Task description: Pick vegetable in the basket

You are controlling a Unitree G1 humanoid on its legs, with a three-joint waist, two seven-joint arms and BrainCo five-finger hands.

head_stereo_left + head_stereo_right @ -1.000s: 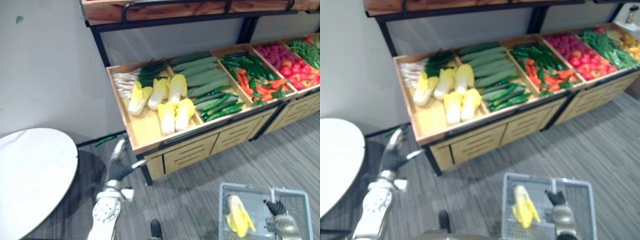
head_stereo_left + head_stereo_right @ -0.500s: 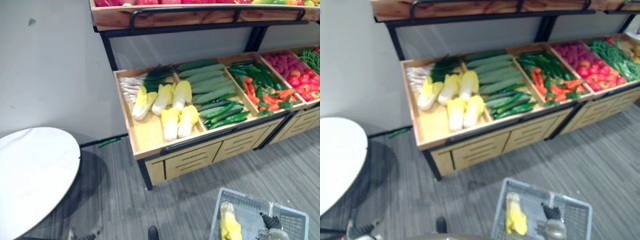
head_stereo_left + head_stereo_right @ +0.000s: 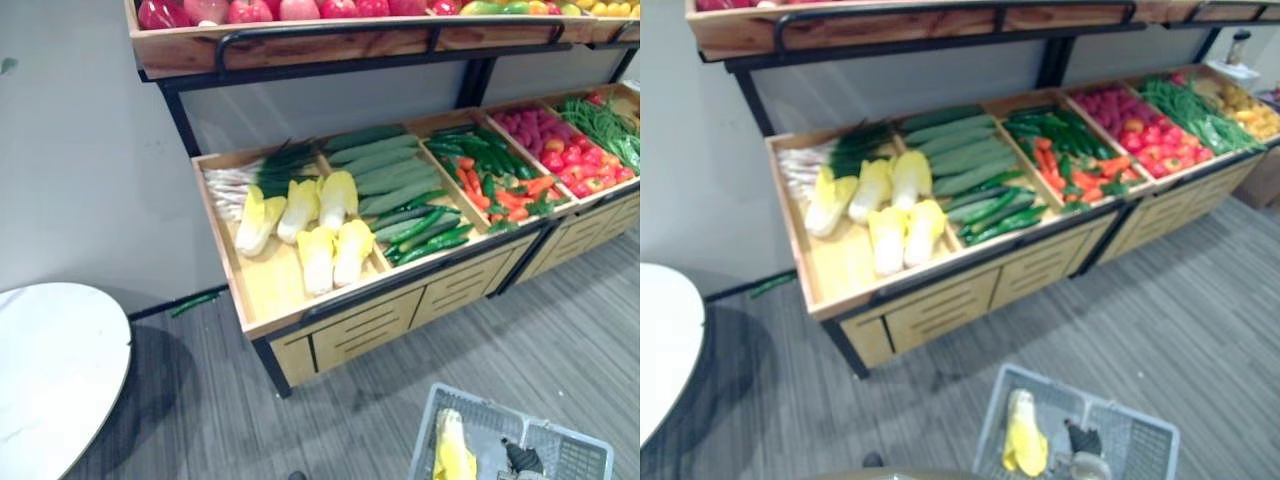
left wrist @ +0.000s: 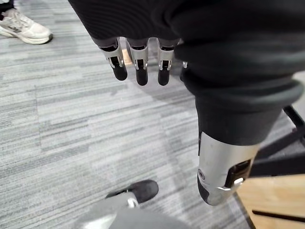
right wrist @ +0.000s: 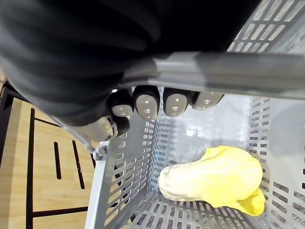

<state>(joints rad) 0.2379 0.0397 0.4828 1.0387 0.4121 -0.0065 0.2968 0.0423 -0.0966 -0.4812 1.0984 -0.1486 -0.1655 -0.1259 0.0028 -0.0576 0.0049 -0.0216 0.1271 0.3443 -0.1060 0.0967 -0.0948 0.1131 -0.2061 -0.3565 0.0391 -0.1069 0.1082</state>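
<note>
Right hand point(image 5: 145, 102): fingers curled over the grey handle point(image 5: 238, 71) of the basket point(image 3: 572, 455), clamped on it from above. The basket hangs low at the robot's right side, over the grey striped floor point(image 3: 400, 360).

Task item: one yellow cabbage point(image 5: 214, 179) lies on its side on the basket floor, against the wall at the robot's left end. It sits below the right hand, apart from the fingers, no contact.

Left hand point(image 4: 139, 67): fingers straight and relaxed, apart from the thumb, holding nothing, hanging over the floor. A person's white shoe point(image 4: 24, 29) shows on the floor beyond it.

Ahead: wooden produce stand point(image 3: 330, 310). Leftmost bin holds five more yellow cabbages point(image 3: 300, 215) beside spring onions point(image 3: 240, 175); next bin holds cucumbers point(image 3: 420, 215). Round white table point(image 3: 50, 370) stands to the robot's left.
</note>
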